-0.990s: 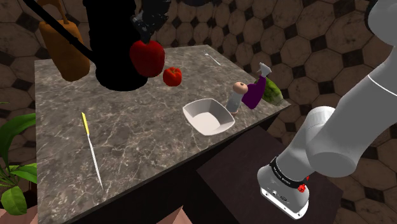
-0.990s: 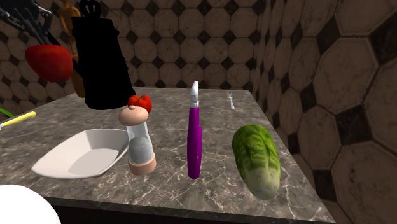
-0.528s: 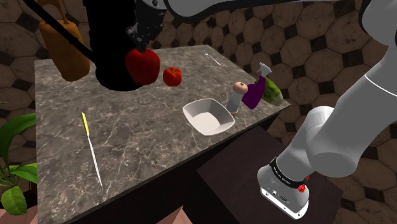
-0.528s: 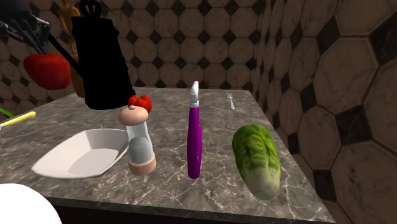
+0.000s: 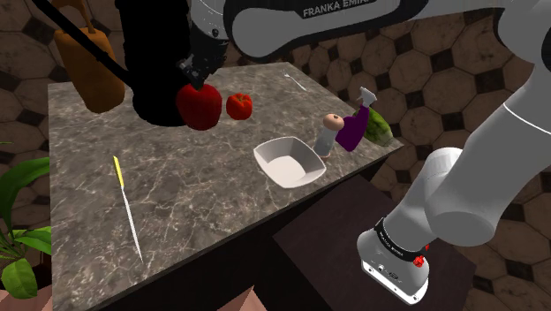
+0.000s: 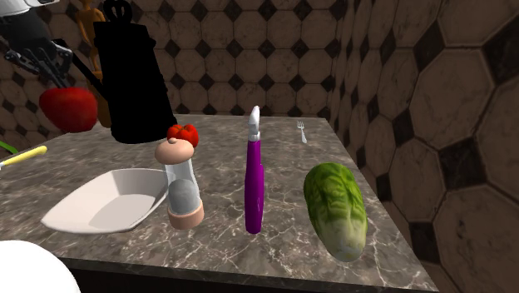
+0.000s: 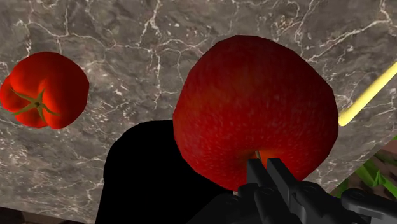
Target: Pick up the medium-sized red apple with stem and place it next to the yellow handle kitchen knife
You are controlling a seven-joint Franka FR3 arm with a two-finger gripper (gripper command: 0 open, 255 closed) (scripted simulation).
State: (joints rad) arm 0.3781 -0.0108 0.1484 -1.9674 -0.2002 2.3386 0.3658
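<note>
Hand [image 5: 195, 76] grips red apple [image 5: 200, 107] above counter [image 5: 203, 199] — white bowl [image 5: 288, 162] sits beside shaker [image 5: 329, 134]

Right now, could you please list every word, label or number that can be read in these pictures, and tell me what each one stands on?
"FRANKA EMI": dark letters on a white link of the arm in the shoulder view; any letters after that cannot be made out.
White print on the black ring at the arm's base: too small to read.
The red apple carries no lettering that I can see.
</note>
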